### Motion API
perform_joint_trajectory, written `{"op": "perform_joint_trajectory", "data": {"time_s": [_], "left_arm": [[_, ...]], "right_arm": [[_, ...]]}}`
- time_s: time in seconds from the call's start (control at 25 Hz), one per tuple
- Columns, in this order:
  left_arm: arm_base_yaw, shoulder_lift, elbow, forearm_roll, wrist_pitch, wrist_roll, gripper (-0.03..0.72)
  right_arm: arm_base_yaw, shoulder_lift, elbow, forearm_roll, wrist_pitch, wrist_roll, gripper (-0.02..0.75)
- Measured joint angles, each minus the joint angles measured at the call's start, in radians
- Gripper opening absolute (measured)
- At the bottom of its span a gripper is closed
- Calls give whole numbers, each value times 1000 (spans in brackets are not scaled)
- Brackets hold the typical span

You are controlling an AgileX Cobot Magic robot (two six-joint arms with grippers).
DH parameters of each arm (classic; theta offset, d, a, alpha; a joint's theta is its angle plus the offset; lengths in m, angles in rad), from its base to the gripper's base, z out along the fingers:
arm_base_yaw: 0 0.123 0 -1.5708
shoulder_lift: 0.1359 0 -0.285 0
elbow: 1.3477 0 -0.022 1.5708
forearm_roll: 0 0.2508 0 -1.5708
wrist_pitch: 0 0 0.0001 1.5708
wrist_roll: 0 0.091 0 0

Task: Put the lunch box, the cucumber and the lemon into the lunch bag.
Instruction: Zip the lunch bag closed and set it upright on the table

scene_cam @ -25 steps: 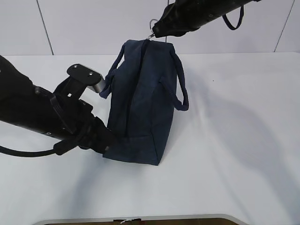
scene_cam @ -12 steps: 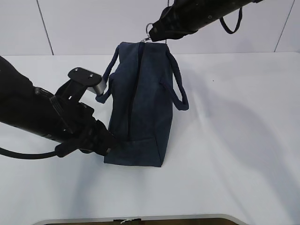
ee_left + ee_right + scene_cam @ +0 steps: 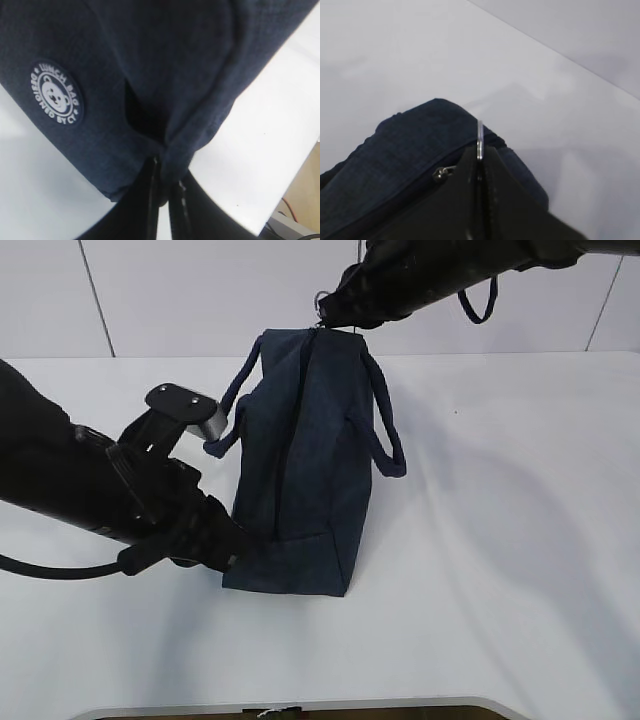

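The dark navy lunch bag (image 3: pixel 300 460) stands upright on the white table, its zipper line running along the top. My left gripper (image 3: pixel 228 552) is shut on the fabric of its lower left corner, seen close up in the left wrist view with the gripper (image 3: pixel 164 175) pinching the bag (image 3: pixel 150 60) below the round white logo (image 3: pixel 56 92). At the bag's far top end, my right gripper (image 3: pixel 325 312) is shut on the metal ring pull (image 3: pixel 480 137), beside the zipper slider (image 3: pixel 440 172). The lunch box, the cucumber and the lemon are out of view.
The bag's two padded handles (image 3: pixel 385 430) hang down its sides. The left arm's bulky wrist (image 3: pixel 185 410) is held above the table to the left of the bag. The table's front edge (image 3: pixel 300 705) runs along the bottom, and a wall stands behind.
The bag's top has shifted slightly and turned, so the zipper line shows more. Both grippers keep their holds, and the right one has barely moved.
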Motion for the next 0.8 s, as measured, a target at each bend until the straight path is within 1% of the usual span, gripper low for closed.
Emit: {"op": "perform_joint_trajectory", "data": {"time_s": [0.32, 0.56, 0.8], "left_arm": [[0, 0, 0, 0, 2, 2, -6], [0, 0, 0, 0, 2, 2, -6], [0, 0, 0, -15, 26, 2, -6]], "right_arm": [[0, 64, -73, -4, -22, 0, 5], [0, 72, -85, -4, -21, 0, 5], [-2, 74, -85, -14, 38, 0, 5]]}}
